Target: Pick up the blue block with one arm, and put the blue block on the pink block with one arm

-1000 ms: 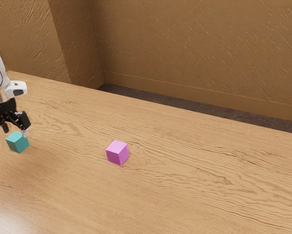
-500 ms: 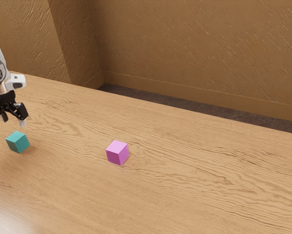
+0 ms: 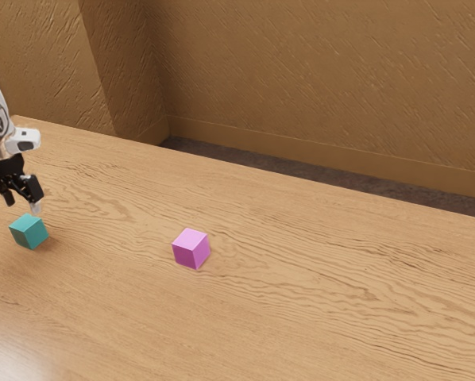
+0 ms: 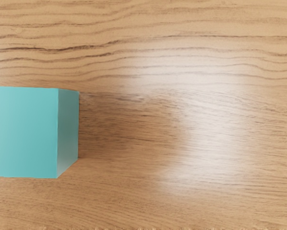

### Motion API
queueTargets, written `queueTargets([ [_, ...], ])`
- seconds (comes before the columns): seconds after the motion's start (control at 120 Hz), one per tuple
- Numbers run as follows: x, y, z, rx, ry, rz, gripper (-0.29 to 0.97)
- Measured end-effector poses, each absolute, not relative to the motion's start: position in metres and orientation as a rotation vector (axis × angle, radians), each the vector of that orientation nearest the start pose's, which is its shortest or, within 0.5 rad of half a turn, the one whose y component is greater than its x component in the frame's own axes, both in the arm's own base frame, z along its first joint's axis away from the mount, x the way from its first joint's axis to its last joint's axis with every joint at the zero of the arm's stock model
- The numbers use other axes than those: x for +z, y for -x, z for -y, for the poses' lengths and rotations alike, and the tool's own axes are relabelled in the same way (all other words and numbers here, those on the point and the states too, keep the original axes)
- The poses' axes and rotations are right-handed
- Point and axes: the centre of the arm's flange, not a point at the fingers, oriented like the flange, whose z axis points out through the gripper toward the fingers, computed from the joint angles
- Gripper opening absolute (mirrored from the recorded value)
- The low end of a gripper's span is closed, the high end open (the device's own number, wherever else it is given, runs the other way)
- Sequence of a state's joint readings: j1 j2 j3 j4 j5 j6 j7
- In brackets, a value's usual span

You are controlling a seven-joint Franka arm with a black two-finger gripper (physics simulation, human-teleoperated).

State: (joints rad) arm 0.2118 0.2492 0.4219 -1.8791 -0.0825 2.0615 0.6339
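Hovering just above the blue block (image 3: 28, 231), my gripper (image 3: 23, 203) has its fingers apart, I think, holding nothing. The cube sits slightly off my centre line, and the pink block (image 3: 191, 248) lies well beyond it.

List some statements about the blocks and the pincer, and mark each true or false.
1. The blue block lies on the table. True.
2. The blue block sits on the pink block. False: the two stand apart on the table.
3. The pincer holds the blue block. False: it hangs open just above it.
4. The pink block is toward the exterior view's right of the blue block. True.
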Motion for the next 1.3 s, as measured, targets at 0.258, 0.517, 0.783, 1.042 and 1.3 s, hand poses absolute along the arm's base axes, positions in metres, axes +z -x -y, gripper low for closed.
queueTargets([
  [0.258, 0.355, -0.495, -0.358, 0.103, 3.128, 0.026, 0.68],
  [0.517, 0.333, -0.493, -0.387, 0.096, 3.107, -0.027, 0.68],
  [0.783, 0.324, -0.521, -0.4, 0.06, 3.104, -0.131, 0.68],
  [1.042, 0.305, -0.518, -0.412, 0.081, 3.127, -0.154, 0.68],
  [1.3, 0.296, -0.519, -0.419, 0.091, 3.131, -0.182, 0.68],
])
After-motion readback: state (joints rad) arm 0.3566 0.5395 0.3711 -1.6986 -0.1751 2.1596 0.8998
